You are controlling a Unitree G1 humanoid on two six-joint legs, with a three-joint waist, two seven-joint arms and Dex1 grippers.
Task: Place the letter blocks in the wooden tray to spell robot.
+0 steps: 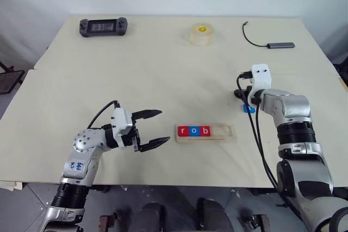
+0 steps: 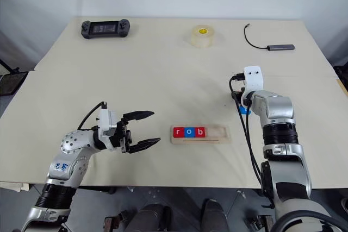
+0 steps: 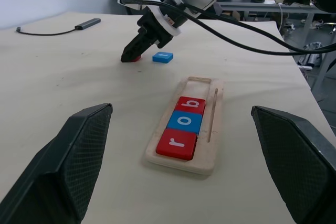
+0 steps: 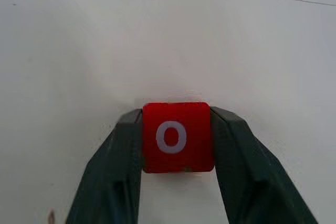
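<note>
right gripper (image 4: 176, 140) clamped on red o block (image 4: 177, 136) | wooden tray (image 1: 230, 132) lies near-left of it, long axis left-right, free slot at right end | left gripper (image 1: 154, 128) spread, empty

In the head views the right arm's wrist covers its fingers and most of a blue letter block (image 1: 249, 109) just beyond the tray's right end; its letter cannot be read. The handheld device (image 1: 103, 26) at the far left corner shows an unreadable screen.
</note>
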